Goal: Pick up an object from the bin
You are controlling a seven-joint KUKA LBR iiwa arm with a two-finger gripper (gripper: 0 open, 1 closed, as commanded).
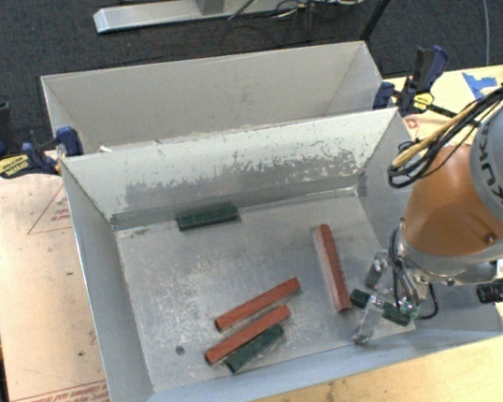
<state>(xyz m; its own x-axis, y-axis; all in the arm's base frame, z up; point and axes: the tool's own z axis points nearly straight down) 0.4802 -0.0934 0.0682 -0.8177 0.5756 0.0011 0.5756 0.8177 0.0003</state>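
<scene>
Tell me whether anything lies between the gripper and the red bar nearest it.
A dark green block does. The gripper is in the near right corner of the bin, with the red bar just left of it; apart from that block, the other bars lie farther left.

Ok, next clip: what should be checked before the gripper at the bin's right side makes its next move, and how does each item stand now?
1. Gripper is inside the grey metal bin, low near its right wall: ok.
2. A target lies near: the long red-brown flat stick is just to the gripper's left, close to the end of a dark green block: ok.
3. Nothing is held already: cannot tell.
4. The pair of slanted red-brown sticks and the dark green block beside them lie clear of the gripper: ok.
5. The dark green bar at the back wall is out of the way: ok.
</scene>
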